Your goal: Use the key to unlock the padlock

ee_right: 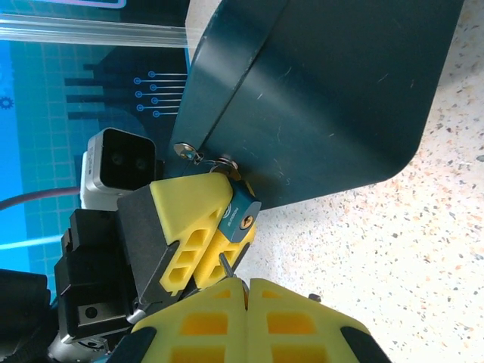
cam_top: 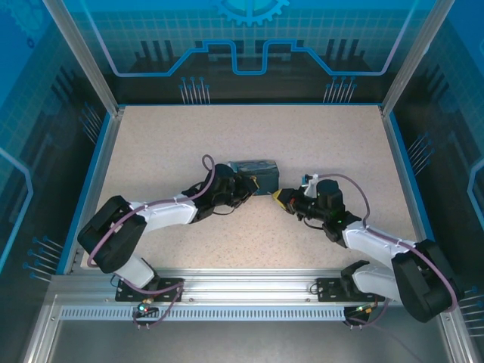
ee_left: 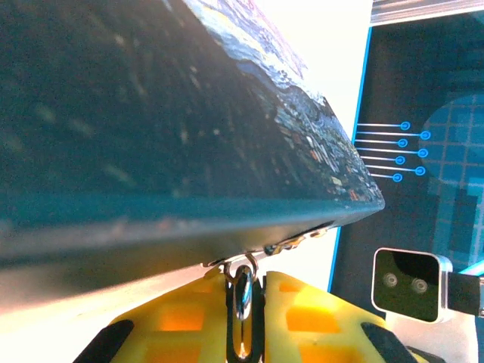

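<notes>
While the left hand (ee_left: 243,302) clamps the padlock (ee_right: 242,214) and the right hand (ee_right: 243,286) pinches the key (ee_right: 224,265) at its six o'clock, slight misalignment may dislodge the key.

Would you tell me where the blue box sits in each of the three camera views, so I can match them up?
Top view: blue box just above picture centre.
Left wrist: blue box across the top and left, very close.
Right wrist: blue box at upper right, above the right hand holding the key.
Shared landmark: the left hand, shut on the padlock at the box's edge.
</notes>
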`<state>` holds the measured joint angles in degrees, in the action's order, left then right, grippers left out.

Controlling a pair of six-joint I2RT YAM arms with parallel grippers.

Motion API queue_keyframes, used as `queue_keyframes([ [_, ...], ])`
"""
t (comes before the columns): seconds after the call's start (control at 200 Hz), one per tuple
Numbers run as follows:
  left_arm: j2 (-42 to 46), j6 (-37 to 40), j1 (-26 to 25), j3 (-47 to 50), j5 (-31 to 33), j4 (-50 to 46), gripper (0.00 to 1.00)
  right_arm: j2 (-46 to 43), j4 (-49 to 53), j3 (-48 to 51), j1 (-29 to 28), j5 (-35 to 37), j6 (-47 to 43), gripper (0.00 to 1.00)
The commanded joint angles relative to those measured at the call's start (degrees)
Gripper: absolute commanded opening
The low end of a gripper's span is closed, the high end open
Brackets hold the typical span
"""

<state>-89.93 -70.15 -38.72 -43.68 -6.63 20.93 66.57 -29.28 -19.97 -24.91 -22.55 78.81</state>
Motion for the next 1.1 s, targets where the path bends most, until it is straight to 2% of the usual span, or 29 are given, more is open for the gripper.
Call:
queue_keyframes([
  [0.0,1.91,-3.3,0.34,1.22,1.81,7.68,0.0,1.14,-3.93,0.57,-1.02,2.29,2.64,0.0],
  [0.27,1.23,-5.97,0.47,2.13,2.04,11.77,0.0,5.91,-10.13,1.18,-1.91,1.86,5.65,0.0],
  [1.095,0.29,-7.33,0.37,3.52,1.96,15.88,0.0,8.16,-10.26,-2.57,-2.65,2.7,5.79,0.0],
])
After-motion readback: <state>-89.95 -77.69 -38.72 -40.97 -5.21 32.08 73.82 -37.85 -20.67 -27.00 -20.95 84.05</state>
